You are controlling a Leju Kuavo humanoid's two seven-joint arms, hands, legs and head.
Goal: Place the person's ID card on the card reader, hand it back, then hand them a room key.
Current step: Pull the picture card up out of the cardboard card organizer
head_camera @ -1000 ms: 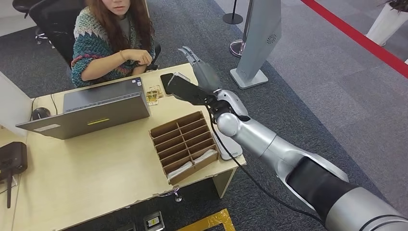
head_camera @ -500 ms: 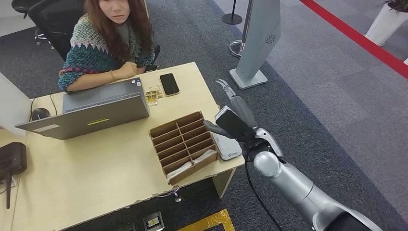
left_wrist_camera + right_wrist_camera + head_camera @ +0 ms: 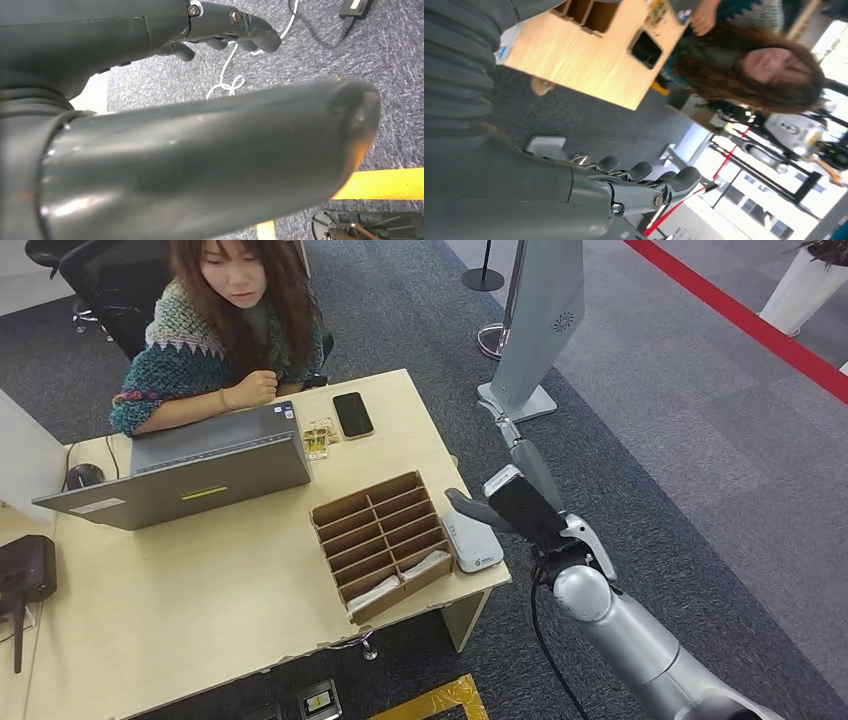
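My right hand [image 3: 515, 495] hovers off the table's right edge, beside the white card reader [image 3: 476, 546]. Its fingers are stretched out and apart, with nothing in them. In the right wrist view the same hand [image 3: 624, 189] is bare, its fingers pointing away from the table and the seated person [image 3: 764, 65]. A brown divided box [image 3: 380, 532] next to the reader holds white cards [image 3: 386, 588] in its front slots. The person [image 3: 215, 335] sits at the far side with a fist near the laptop. My left hand [image 3: 125, 35] hangs over carpet, holding nothing.
An open grey laptop [image 3: 200, 468] stands on the left half of the wooden table [image 3: 230, 590]. A black phone [image 3: 352, 414] and a small clear holder [image 3: 318, 436] lie near the far edge. A grey floor stand [image 3: 535, 330] rises to the right of the table.
My right hand has drawn back from above the phone at the person's side to beside the card reader at the table's right edge. The person has pulled their arm in.
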